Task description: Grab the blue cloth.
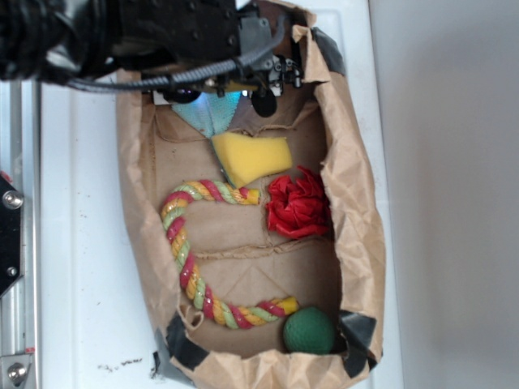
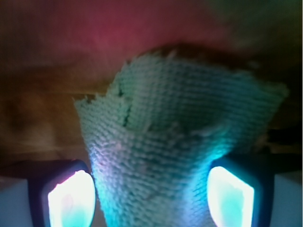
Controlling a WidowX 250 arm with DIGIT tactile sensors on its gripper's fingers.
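Note:
The blue cloth [image 1: 212, 115], pale aqua and fuzzy with ragged edges, is at the top end of the brown paper bag [image 1: 353, 203], just above the yellow sponge. My gripper [image 1: 217, 91] sits over it under the black arm. In the wrist view the blue cloth [image 2: 175, 118] fills the gap of my gripper [image 2: 151, 196], lying loose and broad. The two glowing pads [image 2: 71, 198] stand wide apart on either side of it, so the gripper is still open around the cloth. The cloth's far edge fans out wide and ragged.
Inside the bag lie a yellow sponge wedge [image 1: 250, 156], a red paper-like rosette [image 1: 298, 204], a striped rope ring [image 1: 188, 259] and a green ball [image 1: 309, 331]. The bag's crumpled walls rise all round. It rests on a white table [image 1: 81, 243].

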